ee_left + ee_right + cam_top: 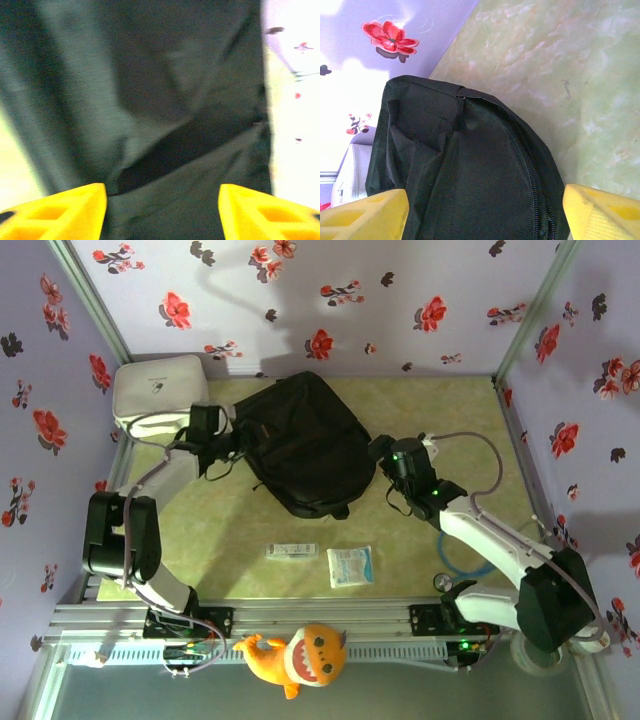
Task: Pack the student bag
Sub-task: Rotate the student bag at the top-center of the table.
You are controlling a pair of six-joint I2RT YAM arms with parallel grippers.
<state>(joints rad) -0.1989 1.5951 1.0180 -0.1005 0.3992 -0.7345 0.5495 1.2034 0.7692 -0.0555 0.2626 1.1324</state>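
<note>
Left gripper: jaws parted, nothing clamped. The black fabric of the student bag lies directly ahead, close to its tips. Right gripper: jaws wide, empty, with the bag's zippered edge just ahead. The bag lies between both grippers, long axis crosswise to the line joining them. Left arm judged nearer.

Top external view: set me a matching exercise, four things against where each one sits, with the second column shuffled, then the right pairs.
Things
1. backpack
2. white case
3. plush toy
4. flat packet

Places
A. far left corner of the table
B. near part of the table, in front of the backpack
C. middle of the table, toward the far side
D. near edge, by the metal rail

Pairs: 1-C, 2-A, 3-D, 4-B
</note>
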